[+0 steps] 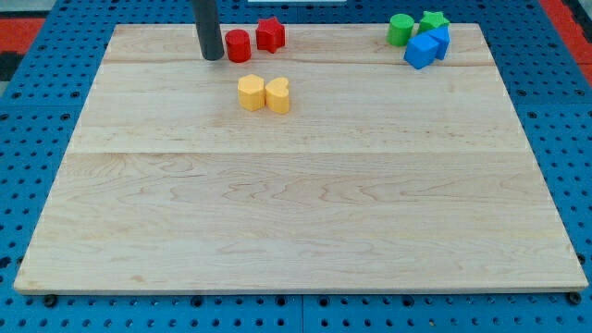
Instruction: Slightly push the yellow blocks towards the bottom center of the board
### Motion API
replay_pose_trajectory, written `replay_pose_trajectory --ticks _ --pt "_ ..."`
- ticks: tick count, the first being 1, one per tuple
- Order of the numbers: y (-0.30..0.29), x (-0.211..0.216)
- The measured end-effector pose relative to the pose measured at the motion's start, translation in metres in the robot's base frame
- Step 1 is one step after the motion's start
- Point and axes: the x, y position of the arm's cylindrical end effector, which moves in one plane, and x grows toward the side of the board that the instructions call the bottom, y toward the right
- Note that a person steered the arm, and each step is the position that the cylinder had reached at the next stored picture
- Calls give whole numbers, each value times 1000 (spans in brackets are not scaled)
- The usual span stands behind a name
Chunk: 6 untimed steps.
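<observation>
- My tip (213, 57), the lower end of the straight dark rod, is a plain tool with nothing to open or hold; it rests on the pale wooden counter (296, 213) near the view's top.
- It sits just left of the red cylinder block (239, 45), with the red star-shaped block (270, 34) further right.
- The yellow hexagonal block (251, 92) and the yellow rounded block (277, 95) touch, below and right of my tip, apart from it.
- At the view's top right cluster the green cylinder block (400, 29), green star-shaped block (433, 20) and two blue blocks (425, 46).
</observation>
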Motion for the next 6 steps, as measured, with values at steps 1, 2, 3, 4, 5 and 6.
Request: replay_pose_trajectory --ticks 1,2,3,4,5,6 --pt "14 -12" --pt "27 -10" --pt "27 -8" --pt "28 5" --pt "43 45" --pt "98 69"
